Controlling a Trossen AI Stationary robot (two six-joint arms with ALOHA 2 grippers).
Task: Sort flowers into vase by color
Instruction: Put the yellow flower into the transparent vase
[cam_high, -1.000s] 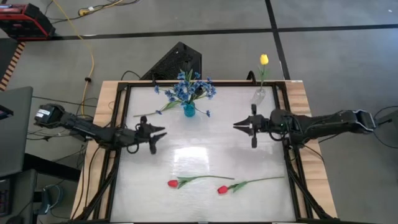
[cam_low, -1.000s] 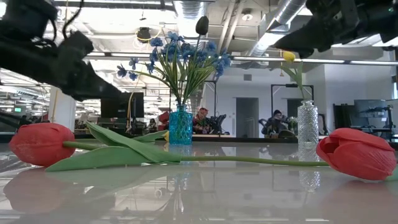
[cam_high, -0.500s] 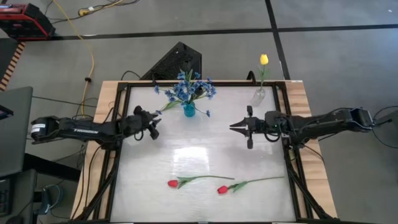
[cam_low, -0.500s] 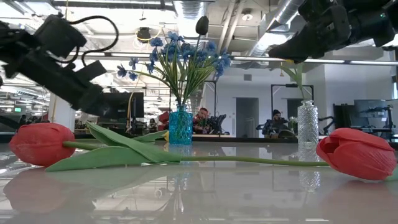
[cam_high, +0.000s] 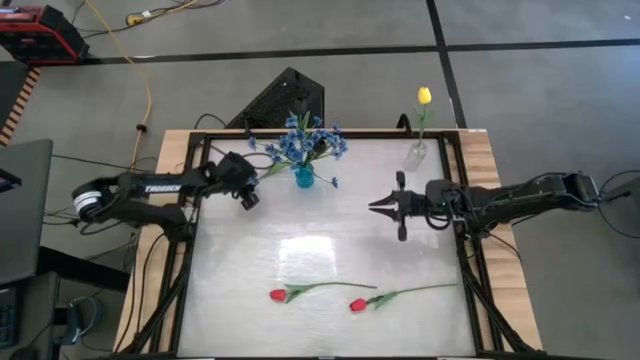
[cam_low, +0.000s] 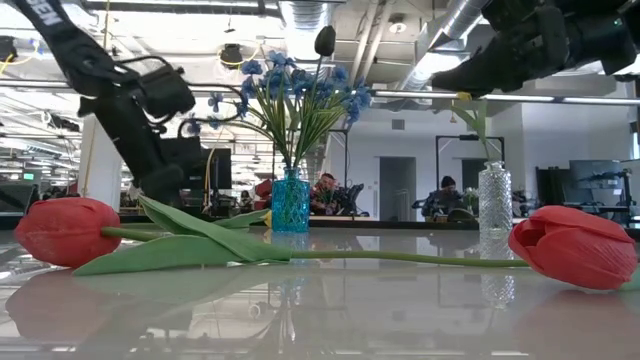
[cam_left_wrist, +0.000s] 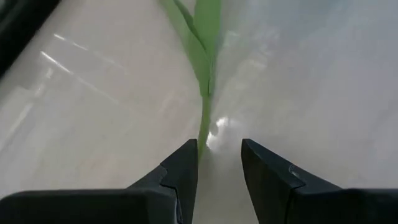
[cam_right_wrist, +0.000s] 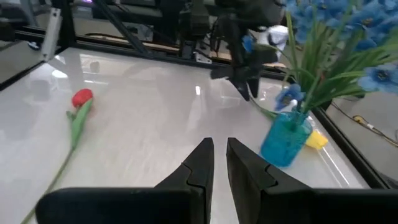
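White tabletop (cam_high: 330, 235) holds a loose yellow flower (cam_high: 262, 175) beside the blue vase (cam_high: 303, 178), so the left gripper (cam_left_wrist: 219, 163) hangs part-open over its stem, empty.

Two red tulips (cam_high: 278, 295) on green stems lie on the glossy white table (cam_high: 330, 240), blue sprays (cam_high: 305, 140) fill a turquoise vase (cam_high: 303, 178), and a yellow tulip (cam_high: 424, 96) tops what looks like clear patterned glass (cam_low: 494, 200).
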